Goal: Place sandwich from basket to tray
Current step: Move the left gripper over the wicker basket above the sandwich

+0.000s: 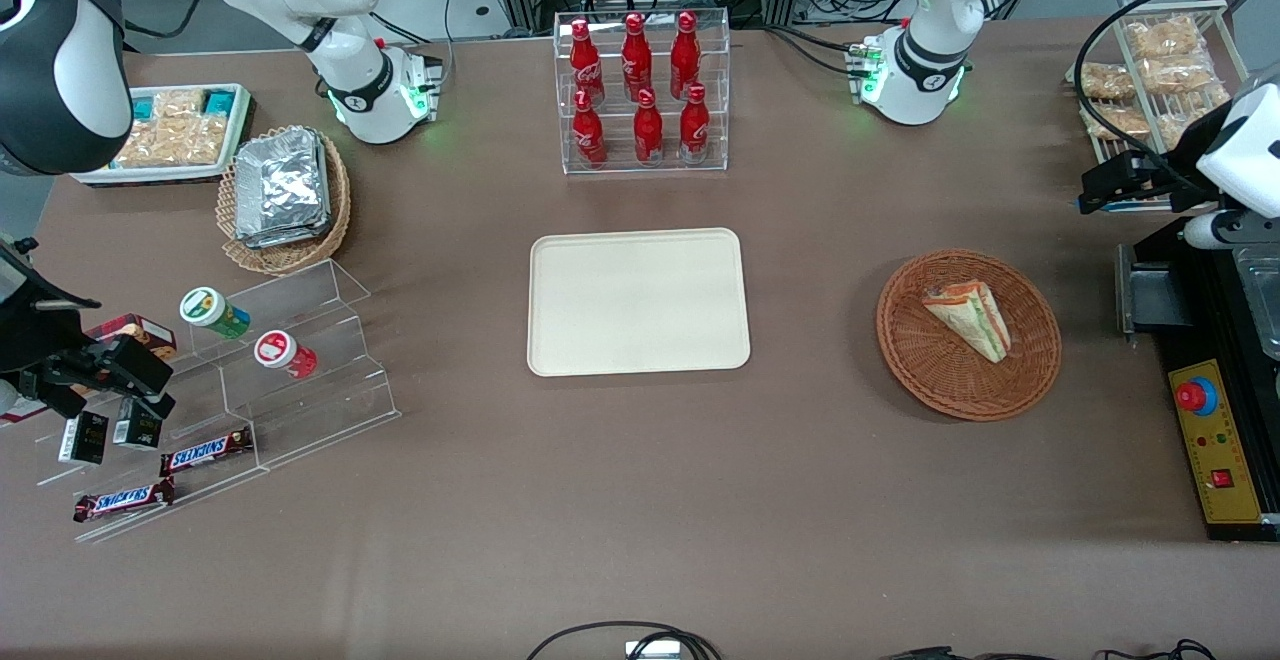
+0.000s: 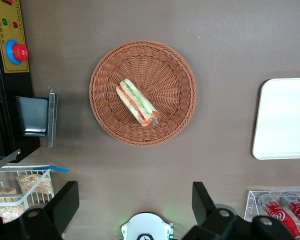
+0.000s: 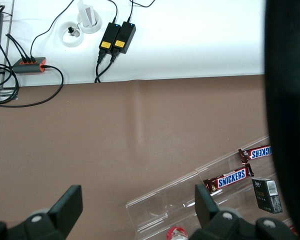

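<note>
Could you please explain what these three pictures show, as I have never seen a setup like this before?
These are two robot arms bolted to a brown table, each ending in a two-finger gripper. One picture looks down at the table from the front; the other two come from cameras on each arm's wrist. The working arm's gripper hangs high over the table's edge at its own end, fingers open, holding nothing. Below it lies a sandwich in a round wicker basket; it is meant to go onto the empty cream tray mid-table. Farther from the front camera than the tray stands a clear rack of red bottles. Toward the parked arm's end are foil packets and Snickers bars.
</note>
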